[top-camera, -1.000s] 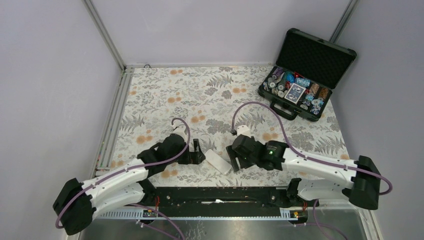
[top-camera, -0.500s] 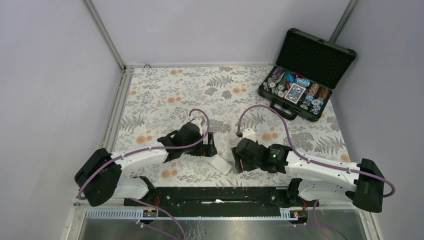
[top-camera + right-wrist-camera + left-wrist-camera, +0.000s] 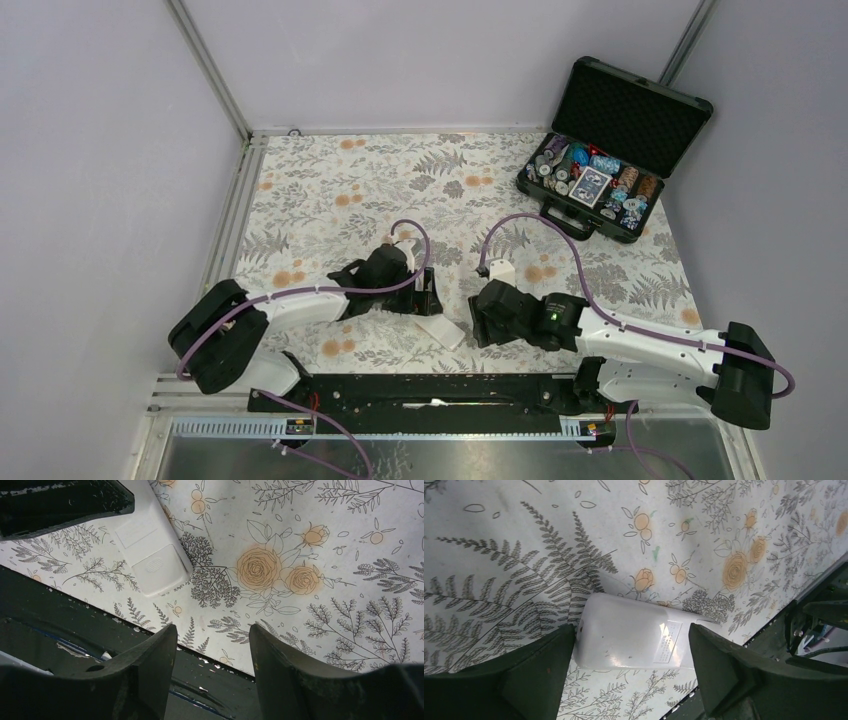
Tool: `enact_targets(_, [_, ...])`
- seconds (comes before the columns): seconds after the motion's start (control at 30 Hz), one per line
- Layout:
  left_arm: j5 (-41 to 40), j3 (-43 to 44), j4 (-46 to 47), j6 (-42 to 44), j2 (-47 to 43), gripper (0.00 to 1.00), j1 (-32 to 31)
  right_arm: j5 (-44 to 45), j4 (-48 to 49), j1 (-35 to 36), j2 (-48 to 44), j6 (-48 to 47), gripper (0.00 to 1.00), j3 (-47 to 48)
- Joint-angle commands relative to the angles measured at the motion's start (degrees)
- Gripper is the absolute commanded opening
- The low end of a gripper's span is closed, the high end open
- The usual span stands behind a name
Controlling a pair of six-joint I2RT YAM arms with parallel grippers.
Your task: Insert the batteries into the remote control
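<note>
The white remote control (image 3: 440, 329) lies back up on the floral cloth near the front edge. In the left wrist view the remote control (image 3: 634, 639) sits between my open left gripper's (image 3: 630, 632) fingers, its end next to the left fingertip (image 3: 559, 645). In the top view the left gripper (image 3: 425, 293) hangs over the remote's far end. My right gripper (image 3: 477, 320) is open and empty just right of the remote. The right wrist view shows the remote control (image 3: 150, 550) with its battery cover (image 3: 160, 570) shut, up and left of the right gripper (image 3: 212, 635). No batteries are in view.
An open black hard case (image 3: 640, 235) with poker chips and a card deck stands at the back right. The black base rail (image 3: 430, 388) runs along the near edge, close to the remote. A metal frame rail (image 3: 225, 240) borders the left side.
My left arm has swung right and forward, bringing its gripper over the remote. My right gripper has shifted slightly right. The remote has not moved.
</note>
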Motion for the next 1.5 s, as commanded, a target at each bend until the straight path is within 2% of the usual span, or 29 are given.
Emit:
enact_targets(0.0, [4.8,-0.6,3.8,-0.5,0.7,0.83,0.1,1.2,1.8,-0.2,-0.5,0.9,0.61,-0.7])
enact_targets(0.47, [5.2,-7.2,4.2,-3.8,-3.4,0.74,-1.4,-1.7,4.4,-0.2,1.6,3.4,0.54,-1.6])
enact_targets(1.0, [5.0,-15.0,10.2,-9.9,-5.4,0.61,-6.0,2.0,4.4,-0.3,4.3,8.4,0.42,-2.4])
enact_targets(1.47, [4.1,-17.9,11.5,-11.6,-6.6,0.55,-8.0,5.6,4.3,-0.5,6.9,13.4,0.39,-4.2])
